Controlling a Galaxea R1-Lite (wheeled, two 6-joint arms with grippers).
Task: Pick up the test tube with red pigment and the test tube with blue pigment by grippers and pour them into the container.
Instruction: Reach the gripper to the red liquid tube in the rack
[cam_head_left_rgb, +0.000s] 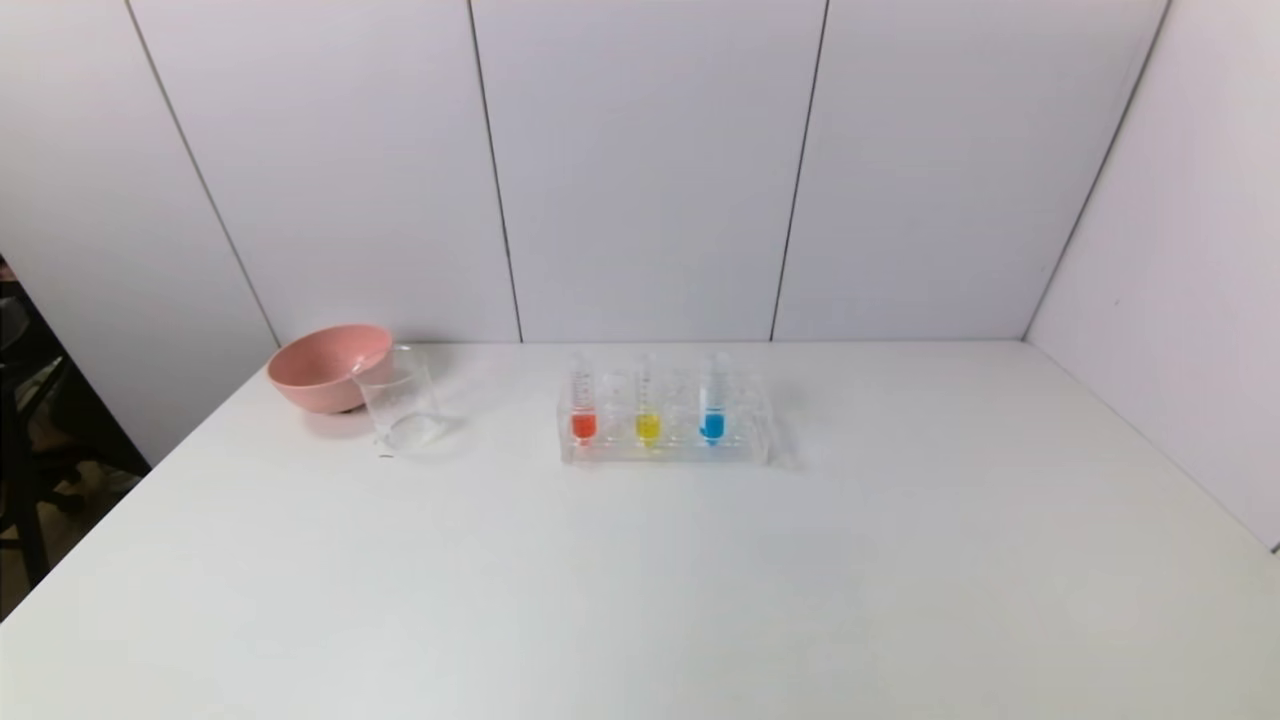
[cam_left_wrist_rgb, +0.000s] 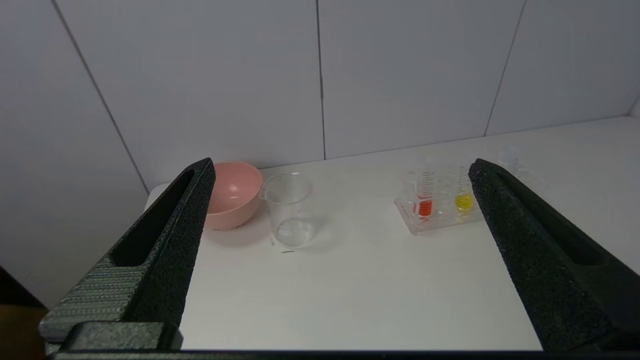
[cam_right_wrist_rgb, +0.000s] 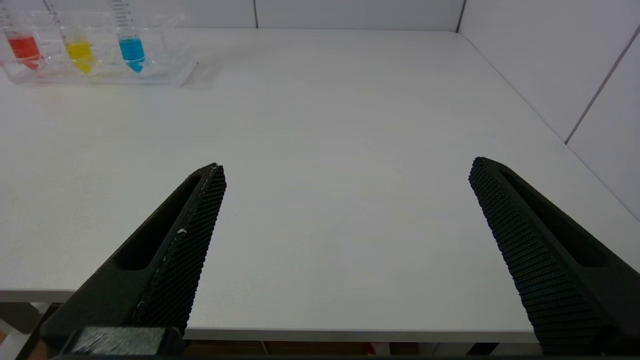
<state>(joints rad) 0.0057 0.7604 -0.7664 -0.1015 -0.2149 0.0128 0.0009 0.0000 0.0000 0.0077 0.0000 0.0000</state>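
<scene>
Where the white tabletop (cam_head_left_rgb: 640, 580) meets the panelled wall (cam_head_left_rgb: 640, 170), all the objects stand in one row toward the far edge. Pink bowl (cam_head_left_rgb: 328, 366) at far left, its rim touching or just overlapping the container (cam_head_left_rgb: 400, 402), a clear glass beaker standing upright just to the bowl's right. Clear tube rack (cam_head_left_rgb: 665, 432) near the centre, well apart from the beaker, holding three upright graduated tubes: the test tube with red pigment (cam_head_left_rgb: 583, 408) at the rack's left end, the yellow-liquid tube (cam_head_left_rgb: 647, 410) in the middle, and the test tube with blue pigment (cam_head_left_rgb: 712, 406) toward the right, with an unfilled slot between each neighbouring pair. Neither arm appears in the head view. Left gripper (cam_left_wrist_rgb: 340, 172), seen in its wrist view, hangs off the near left part of the tabletop, facing bowl, beaker and rack; its black fingers (cam_left_wrist_rgb: 185, 220) are spread wide with nothing between them. Right gripper (cam_right_wrist_rgb: 347, 170) sits at the near right edge of the tabletop, well apart from the rack, fingers (cam_right_wrist_rgb: 200, 210) likewise spread wide and holding nothing.
</scene>
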